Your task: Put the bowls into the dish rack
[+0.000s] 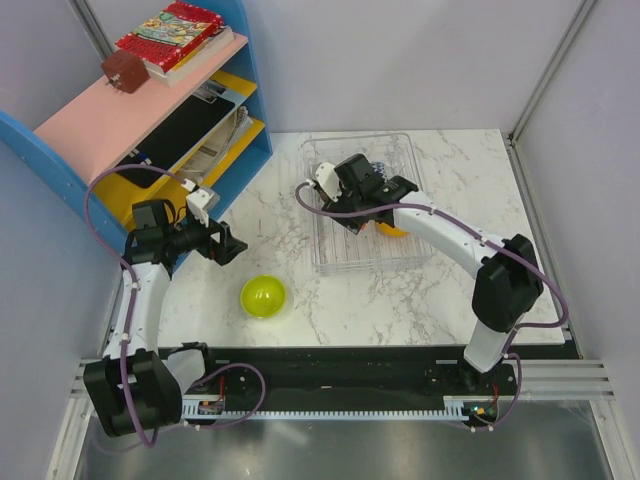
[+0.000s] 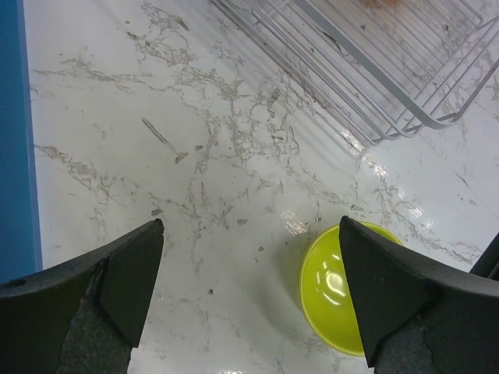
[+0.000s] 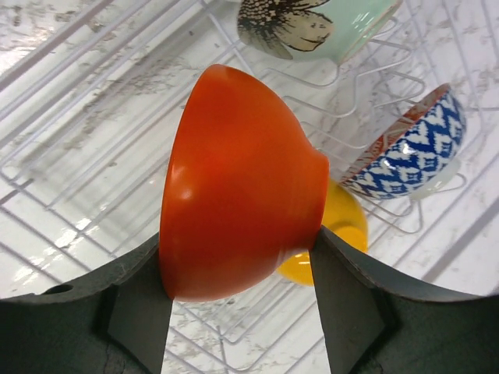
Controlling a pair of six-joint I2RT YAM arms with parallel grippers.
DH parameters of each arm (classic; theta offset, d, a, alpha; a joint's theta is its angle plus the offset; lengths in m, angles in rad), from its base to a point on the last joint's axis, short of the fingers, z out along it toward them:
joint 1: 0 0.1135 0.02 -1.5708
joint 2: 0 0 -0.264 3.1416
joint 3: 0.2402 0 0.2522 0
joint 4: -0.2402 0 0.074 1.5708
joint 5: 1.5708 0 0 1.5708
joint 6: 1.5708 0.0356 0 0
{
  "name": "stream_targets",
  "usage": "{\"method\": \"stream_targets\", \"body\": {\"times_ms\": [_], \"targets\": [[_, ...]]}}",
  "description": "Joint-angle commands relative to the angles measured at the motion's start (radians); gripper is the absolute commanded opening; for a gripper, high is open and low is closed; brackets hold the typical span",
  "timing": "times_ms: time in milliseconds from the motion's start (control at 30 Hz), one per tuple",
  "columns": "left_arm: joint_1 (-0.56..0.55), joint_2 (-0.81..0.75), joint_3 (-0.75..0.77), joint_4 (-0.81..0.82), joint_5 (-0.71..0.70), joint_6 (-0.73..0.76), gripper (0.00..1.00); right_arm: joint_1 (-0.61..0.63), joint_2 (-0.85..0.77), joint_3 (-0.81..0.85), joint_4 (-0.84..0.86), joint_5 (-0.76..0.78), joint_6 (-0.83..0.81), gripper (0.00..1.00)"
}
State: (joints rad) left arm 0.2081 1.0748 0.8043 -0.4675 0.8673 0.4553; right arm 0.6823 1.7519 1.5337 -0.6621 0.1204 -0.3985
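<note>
Yellow-green bowl (image 1: 263,296) sits upright on the marble table (image 1: 450,295), at five o'clock from the left gripper (image 1: 230,245), whose jaws gape wide, empty. Farther off at two o'clock, the right gripper (image 3: 238,245) pinches the red-orange bowl (image 3: 234,171) over the dish rack (image 1: 330,255).

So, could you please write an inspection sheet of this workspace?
Surface: white marbled table top, no spills seen.
Job's things: white wire dish rack holds orange-yellow bowl, blue-and-white patterned bowl, pale green brown-patterned bowl; yellow-green bowl sits on the table.
Clutter: red books, small brown object on the blue-and-pink shelf unit.
Grippers: left gripper open above the table; right gripper shut on red-orange bowl over the rack.
Cables: purple cables along both arms.
Surroundings: shelf stands far left; grey walls.
</note>
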Motion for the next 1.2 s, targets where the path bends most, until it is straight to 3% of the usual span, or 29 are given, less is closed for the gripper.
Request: {"method": "stream_targets", "body": {"times_ms": [0, 900, 1000, 1067, 1167], "targets": [[0.007, 0.005, -0.01, 0.056, 0.033, -0.036, 0.99, 0.028, 0.038, 0.016, 0.07, 0.162, -0.117, 0.0], [0.014, -0.006, -0.028, 0.073, 0.053, -0.032, 0.98, 0.14, 0.222, -0.087, 0.249, 0.436, -0.361, 0.0], [0.017, -0.009, -0.03, 0.073, 0.052, -0.03, 0.98, 0.143, 0.235, -0.09, 0.26, 0.446, -0.373, 0.08], [0.016, -0.009, -0.033, 0.075, 0.052, -0.03, 0.98, 0.143, 0.235, -0.093, 0.263, 0.446, -0.376, 0.32], [0.017, -0.009, -0.034, 0.073, 0.056, -0.029, 0.98, 0.146, 0.228, -0.095, 0.263, 0.436, -0.372, 0.57]]}}
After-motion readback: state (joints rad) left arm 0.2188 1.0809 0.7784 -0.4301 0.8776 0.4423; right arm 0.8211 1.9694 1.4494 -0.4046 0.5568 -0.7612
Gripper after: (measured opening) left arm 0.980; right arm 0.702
